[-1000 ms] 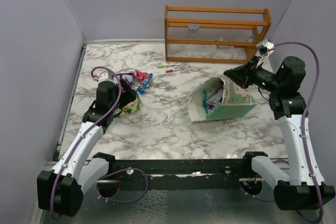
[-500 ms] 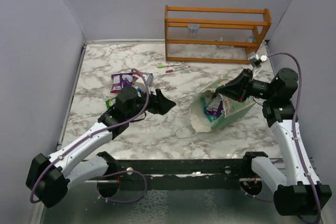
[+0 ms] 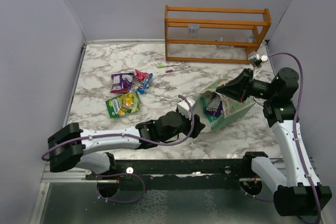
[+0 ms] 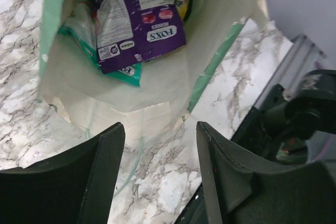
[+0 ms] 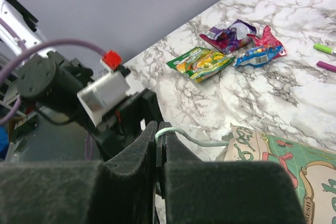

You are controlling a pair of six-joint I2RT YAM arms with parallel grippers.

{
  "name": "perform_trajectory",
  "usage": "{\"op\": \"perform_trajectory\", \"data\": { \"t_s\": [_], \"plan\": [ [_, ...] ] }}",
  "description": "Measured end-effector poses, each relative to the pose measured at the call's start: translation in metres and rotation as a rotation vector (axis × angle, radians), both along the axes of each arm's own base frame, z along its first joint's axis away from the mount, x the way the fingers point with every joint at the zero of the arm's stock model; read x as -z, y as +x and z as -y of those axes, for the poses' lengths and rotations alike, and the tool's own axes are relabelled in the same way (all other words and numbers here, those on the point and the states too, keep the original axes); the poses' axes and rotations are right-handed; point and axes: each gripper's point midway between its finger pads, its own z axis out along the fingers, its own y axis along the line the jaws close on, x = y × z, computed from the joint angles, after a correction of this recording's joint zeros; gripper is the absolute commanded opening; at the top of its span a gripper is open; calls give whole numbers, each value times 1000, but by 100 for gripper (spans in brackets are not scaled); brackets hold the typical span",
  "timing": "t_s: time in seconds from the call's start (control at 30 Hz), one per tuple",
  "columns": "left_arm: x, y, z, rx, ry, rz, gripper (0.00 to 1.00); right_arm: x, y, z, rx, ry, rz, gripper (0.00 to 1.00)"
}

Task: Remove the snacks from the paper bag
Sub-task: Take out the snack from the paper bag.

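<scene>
We list loose snacks (image 3: 124,104) left on the tabletop (image 3: 163,90), pens (image 3: 170,67) further back. Right: paper bag (image 3: 236,109) holding packets (image 4: 137,22), rack (image 3: 218,24) behind it.

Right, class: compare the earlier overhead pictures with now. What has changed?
The left hand swung from the loose snacks across to the paper bag's mouth, open. The right hand, shut on the string handle, dipped slightly. Those snacks, pens and rack stayed put.
</scene>
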Motion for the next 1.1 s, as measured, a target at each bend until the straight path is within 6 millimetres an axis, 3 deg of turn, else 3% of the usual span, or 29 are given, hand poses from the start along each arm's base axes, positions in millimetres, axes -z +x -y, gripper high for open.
{"op": "perform_trajectory", "data": {
  "t_s": [0.13, 0.3, 0.53, 0.67, 0.8, 0.93, 1.1],
  "plan": [
    [29, 9, 17, -86, 71, 13, 51, 2, 4, 1, 22, -8, 5, 2],
    [60, 35, 35, -188, 154, 32, 42, 1, 6, 3, 45, -21, 14, 2],
    [67, 64, 59, -290, 170, 77, 38, 1, 7, 4, 59, -28, 20, 2],
    [83, 81, 62, -337, 193, 82, 37, 1, 7, 4, 63, -28, 20, 2],
    [100, 94, 58, -374, 206, 92, 40, 1, 7, 4, 65, -30, 24, 2],
    [102, 102, 57, -407, 184, 112, 50, 0, 7, 4, 66, -30, 24, 2],
    [106, 112, 60, -439, 164, 98, 49, -2, 7, 4, 65, -30, 28, 2]
  ]
}}
